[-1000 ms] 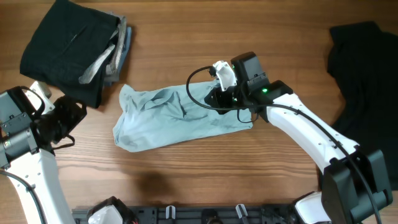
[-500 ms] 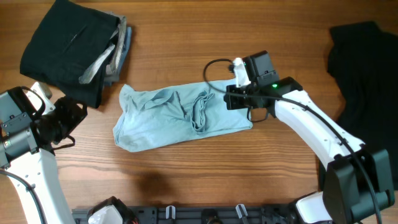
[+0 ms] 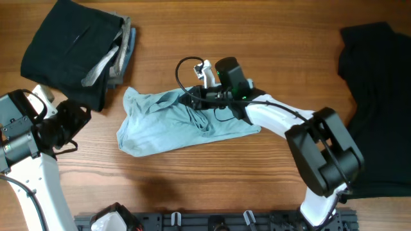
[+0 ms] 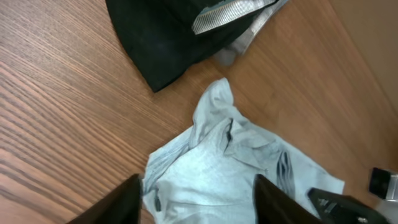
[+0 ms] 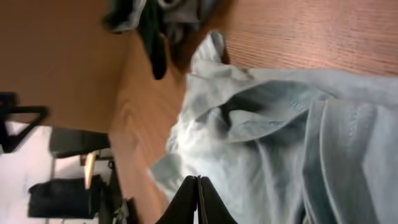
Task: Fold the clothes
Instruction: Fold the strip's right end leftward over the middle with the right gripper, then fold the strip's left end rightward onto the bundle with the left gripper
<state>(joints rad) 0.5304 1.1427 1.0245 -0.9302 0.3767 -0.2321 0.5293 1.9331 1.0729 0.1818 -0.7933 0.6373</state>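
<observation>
Left end effector is held open and empty at the left of the surface, near a dark folded pile. A crumpled light blue shirt is spread mid-surface. Right end effector is closed over it; pinched fabric cannot be made out. A black garment is laid far right.

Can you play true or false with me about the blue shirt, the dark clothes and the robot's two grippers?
1. The light blue shirt lies on the wooden table. True.
2. The shirt is folded neat and flat. False: it is rumpled and bunched.
3. The right gripper has its jaws shut, over the shirt. True.
4. The left gripper has its jaws shut on the shirt. False: they stand open, holding nothing.
5. Only one heap of dark clothes is on the table. False: a dark pile lies far left, a black garment far right.
</observation>
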